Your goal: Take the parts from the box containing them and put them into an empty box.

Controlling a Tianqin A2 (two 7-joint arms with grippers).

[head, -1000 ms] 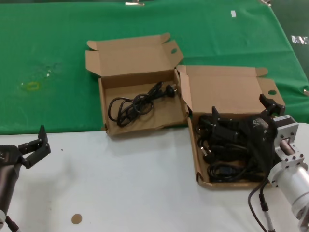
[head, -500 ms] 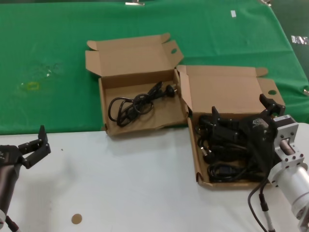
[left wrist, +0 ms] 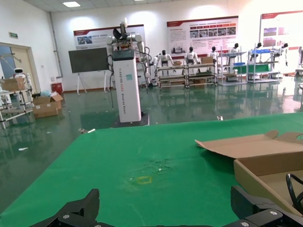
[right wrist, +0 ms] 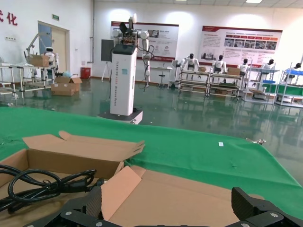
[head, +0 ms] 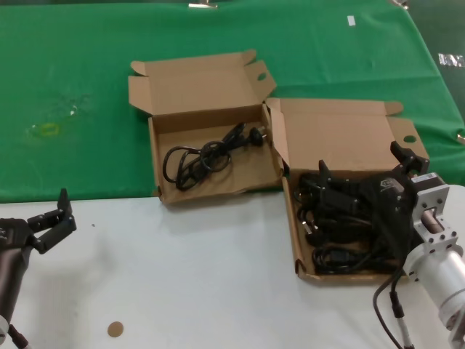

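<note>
The box containing the parts (head: 340, 277) stands at the right on the white table, lid up, packed with black power cords (head: 336, 225). My right gripper (head: 363, 163) hovers open above those cords, nothing between its fingers; its wrist view looks over the box's lid (right wrist: 199, 198). The other box (head: 218, 190), with the low front edge, sits left of it on the green cloth and holds one coiled black cord (head: 200, 156), also seen as the cord (right wrist: 45, 185). My left gripper (head: 49, 214) waits open at the table's left edge, and this left gripper (left wrist: 164, 198) faces the green cloth.
The two boxes touch at their near corners, the right box's side flap (right wrist: 118, 189) against the left box. A green cloth (head: 73, 73) covers the far half of the table, with a yellowish mark (head: 48, 129). A small brown disc (head: 115, 329) lies on the white table (head: 182, 276).
</note>
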